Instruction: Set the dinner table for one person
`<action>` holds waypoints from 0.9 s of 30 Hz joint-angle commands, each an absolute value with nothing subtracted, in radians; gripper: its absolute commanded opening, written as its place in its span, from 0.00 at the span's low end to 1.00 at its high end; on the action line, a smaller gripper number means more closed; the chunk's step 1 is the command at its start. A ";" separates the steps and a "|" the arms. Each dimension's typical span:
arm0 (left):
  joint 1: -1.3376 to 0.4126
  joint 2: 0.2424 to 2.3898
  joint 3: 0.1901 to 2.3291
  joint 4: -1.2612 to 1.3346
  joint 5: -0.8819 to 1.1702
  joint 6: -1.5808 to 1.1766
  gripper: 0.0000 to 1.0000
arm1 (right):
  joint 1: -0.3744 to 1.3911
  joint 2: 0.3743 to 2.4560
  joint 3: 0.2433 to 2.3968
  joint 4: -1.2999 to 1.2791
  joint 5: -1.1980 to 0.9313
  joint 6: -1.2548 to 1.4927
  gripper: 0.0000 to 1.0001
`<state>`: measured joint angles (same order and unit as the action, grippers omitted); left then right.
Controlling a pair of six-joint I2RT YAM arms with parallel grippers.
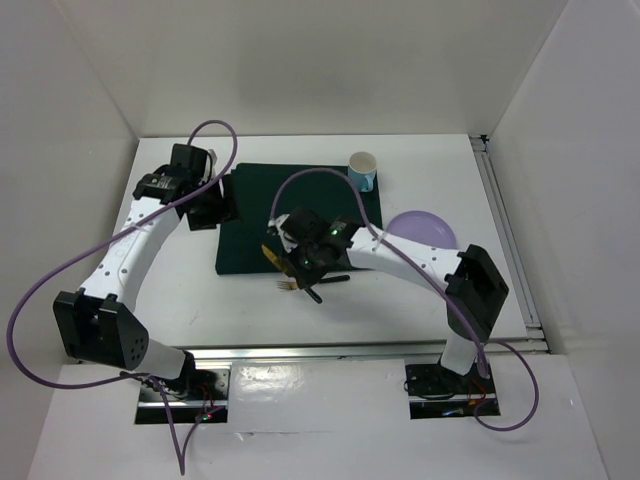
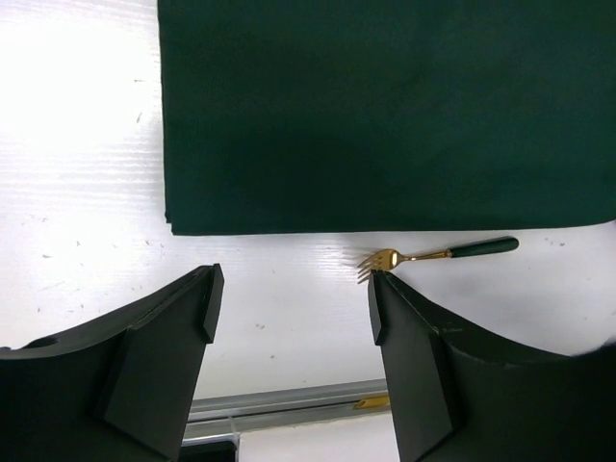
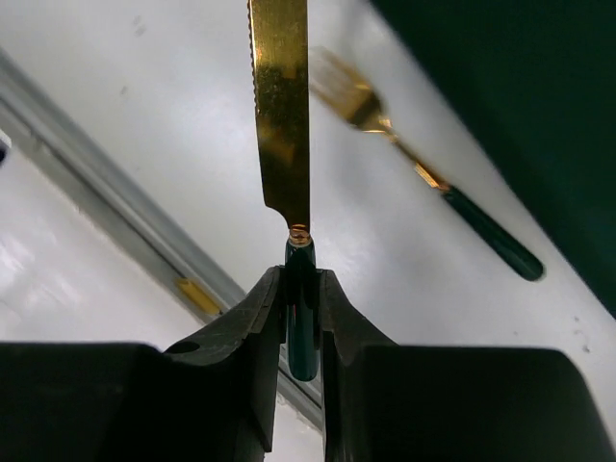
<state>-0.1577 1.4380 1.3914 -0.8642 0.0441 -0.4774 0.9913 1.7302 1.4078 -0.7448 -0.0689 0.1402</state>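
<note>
The white dinner table (image 1: 180, 300) holds a dark green mat (image 1: 300, 205). My right gripper (image 1: 290, 265) is shut on the dark green handle of a gold knife (image 1: 272, 257) and holds it above the table by the mat's near edge. In the right wrist view the gripper (image 3: 301, 279) pinches the handle and the knife blade (image 3: 282, 115) points away. A gold fork (image 1: 300, 283) with a green handle lies on the table just in front of the mat, also showing in the right wrist view (image 3: 423, 173). My left gripper (image 1: 215, 200) is open and empty at the mat's left edge; in the left wrist view (image 2: 294, 289) it hangs over bare table.
A white and blue cup (image 1: 363, 171) stands at the mat's far right corner. A purple plate (image 1: 425, 228) lies to the right of the mat, partly under my right arm. A metal rail (image 1: 320, 350) runs along the near table edge. White walls enclose the table.
</note>
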 commanded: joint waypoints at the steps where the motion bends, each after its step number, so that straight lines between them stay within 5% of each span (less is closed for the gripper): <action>1: -0.158 1.420 1.456 -0.877 -0.004 -0.497 0.79 | 0.858 1.683 1.457 -0.770 -0.083 0.254 0.00; 14: -0.158 1.331 1.462 -0.873 -0.103 -0.609 0.79 | 0.415 1.722 1.327 -0.683 -0.161 0.486 0.00; 27: -0.158 1.322 1.388 -0.854 -0.021 -0.627 0.79 | 0.356 1.930 1.433 -0.640 -0.138 0.486 0.00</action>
<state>-0.1577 1.3312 1.4097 -0.8673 -0.0559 -0.6102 0.3611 1.9205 1.3800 -0.6827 -0.1368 0.4767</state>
